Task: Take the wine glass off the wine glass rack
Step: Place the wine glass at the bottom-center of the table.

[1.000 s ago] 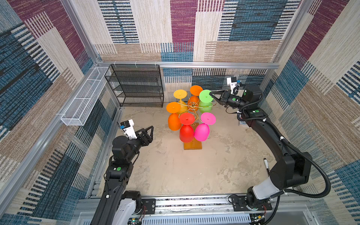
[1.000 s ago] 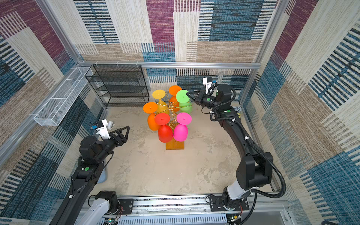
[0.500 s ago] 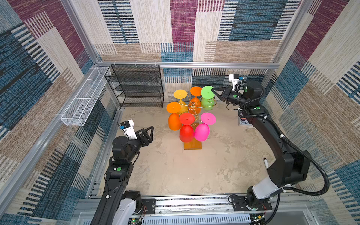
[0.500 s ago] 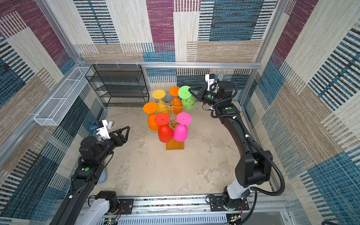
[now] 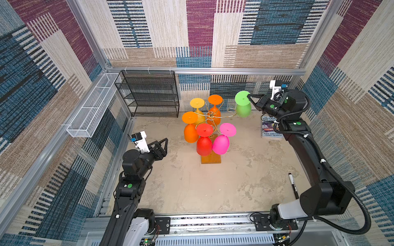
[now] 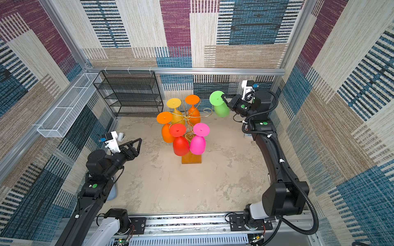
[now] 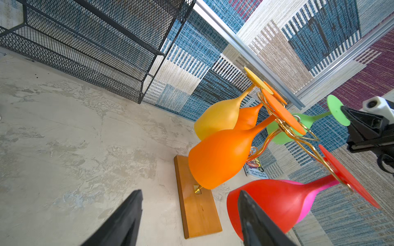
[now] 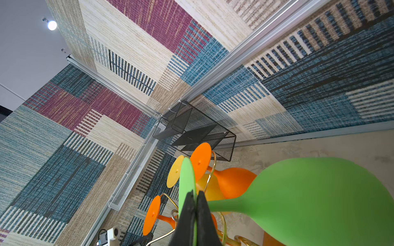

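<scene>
Green, matte and plastic-looking, the wine glass [image 5: 243, 107] hangs bowl down in the air. It is just beside an empty curled arm of the gold wire wine glass rack [image 5: 211, 158] and seems free of it. The right pincer [image 5: 249, 99] is closed on the edge of the glass's flat round foot [image 8: 187, 181].

The glass looks light and stiff, and probably less breakable than real glass, though that is a guess. Held by a thin rim with the bowl dangling, it may swing or slip. The stem, or a deeper bite on the foot, seems the surer hold.

The left pincer [image 5: 164, 147] stands wide and empty above the tabletop [image 5: 191, 187], well apart from the rack. Five other glasses [image 5: 204, 146] hang on the rack.

Both top views show the glass beside the rack. Only the right wrist view shows the fingers [image 8: 205, 217] pinching the foot edge-on. The left wrist view shows the slim stem [image 7: 319, 116] from the side, but wire crosses in front, so clearance cannot be judged there.
</scene>
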{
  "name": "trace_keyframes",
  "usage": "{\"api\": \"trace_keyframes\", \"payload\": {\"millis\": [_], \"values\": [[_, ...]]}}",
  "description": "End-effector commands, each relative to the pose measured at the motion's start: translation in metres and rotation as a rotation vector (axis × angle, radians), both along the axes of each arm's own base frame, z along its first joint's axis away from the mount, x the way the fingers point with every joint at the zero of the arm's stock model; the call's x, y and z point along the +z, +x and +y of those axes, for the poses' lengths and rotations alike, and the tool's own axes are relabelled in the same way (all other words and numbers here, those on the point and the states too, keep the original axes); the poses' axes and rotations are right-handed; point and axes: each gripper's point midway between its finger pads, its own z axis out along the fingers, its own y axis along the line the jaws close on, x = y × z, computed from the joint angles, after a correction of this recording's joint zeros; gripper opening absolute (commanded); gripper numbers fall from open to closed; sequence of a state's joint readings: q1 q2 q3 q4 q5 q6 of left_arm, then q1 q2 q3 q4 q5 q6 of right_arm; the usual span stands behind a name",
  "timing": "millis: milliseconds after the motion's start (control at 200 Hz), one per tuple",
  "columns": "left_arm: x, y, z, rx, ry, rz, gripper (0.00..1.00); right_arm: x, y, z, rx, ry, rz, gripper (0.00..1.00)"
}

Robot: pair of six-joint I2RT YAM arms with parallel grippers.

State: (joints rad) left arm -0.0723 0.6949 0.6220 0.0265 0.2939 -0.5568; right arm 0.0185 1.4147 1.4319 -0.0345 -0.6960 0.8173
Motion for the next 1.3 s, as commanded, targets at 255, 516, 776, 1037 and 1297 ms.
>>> {"api": "trace_keyframes", "payload": {"millis": [255, 516, 776, 1037, 1297], "values": [[0.062, -0.017, -0.006, -0.044, 0.026, -0.206, 0.73, 0.087, -0.112, -0.026, -0.162, -0.077, -0.365, 0.00], [0.144, -0.035, -0.058, -0.415, -0.107, -0.391, 0.72, 0.139, -0.199, -0.006, -0.015, -0.025, -0.613, 0.00], [0.208, -0.046, -0.090, -0.778, -0.266, -0.568, 0.72, 0.138, -0.239, 0.027, 0.320, 0.141, -0.715, 0.00], [0.215, -0.027, -0.132, -1.046, -0.364, -0.531, 0.71, 0.144, -0.263, 0.061, 0.466, 0.211, -0.767, 0.00], [0.197, -0.021, -0.169, -1.141, -0.360, -0.499, 0.72, 0.127, -0.268, 0.084, 0.574, 0.301, -0.770, 0.00]]}}
